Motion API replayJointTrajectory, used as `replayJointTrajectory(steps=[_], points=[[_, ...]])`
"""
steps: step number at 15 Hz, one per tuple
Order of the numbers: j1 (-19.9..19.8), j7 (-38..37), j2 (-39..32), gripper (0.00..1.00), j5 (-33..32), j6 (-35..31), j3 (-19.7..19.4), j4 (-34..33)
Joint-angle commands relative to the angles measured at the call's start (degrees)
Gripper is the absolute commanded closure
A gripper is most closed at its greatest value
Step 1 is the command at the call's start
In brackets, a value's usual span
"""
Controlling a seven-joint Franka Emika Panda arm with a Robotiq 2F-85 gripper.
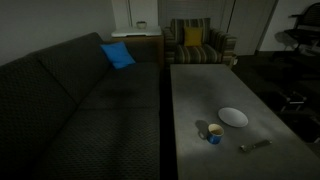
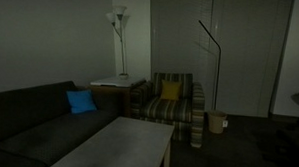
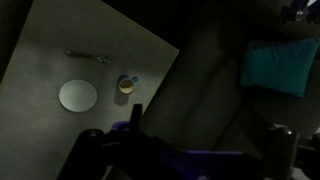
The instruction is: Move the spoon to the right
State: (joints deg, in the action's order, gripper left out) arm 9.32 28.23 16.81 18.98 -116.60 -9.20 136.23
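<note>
Grey spoon [image 1: 255, 146] lies on the table [image 1: 190, 90] near the white plate [image 1: 233, 117], not moved yet. The gripper [image 3: 185, 155] hangs high above, fingers [image 3: 92, 148] wide apart, holding nothing.

the slender pale grey spoon [image 1: 254, 146] lies flat on the grey table [image 1: 190, 90], touching nothing.

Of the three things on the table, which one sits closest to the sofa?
The small blue cup; the white plate and the spoon both lie farther from the sofa.
</note>
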Motion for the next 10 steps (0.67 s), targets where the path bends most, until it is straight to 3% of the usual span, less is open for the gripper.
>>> replayJointTrajectory(steps=[1, 7, 9, 10], points=[[-1.68, 2.06, 2.35, 0.00, -4.34, -0.72, 3.39, 1.13], [-0.49, 10.58, -7.79, 0.00, -4.74, -0.38, 4.02, -2.58], [-0.78, 14.50, -12.82, 0.00, -3.67, -1.61, 4.57, -3.35], [-1.03, 19.38, -15.49, 0.00, -0.65, 1.19, 4.00, -4.18]])
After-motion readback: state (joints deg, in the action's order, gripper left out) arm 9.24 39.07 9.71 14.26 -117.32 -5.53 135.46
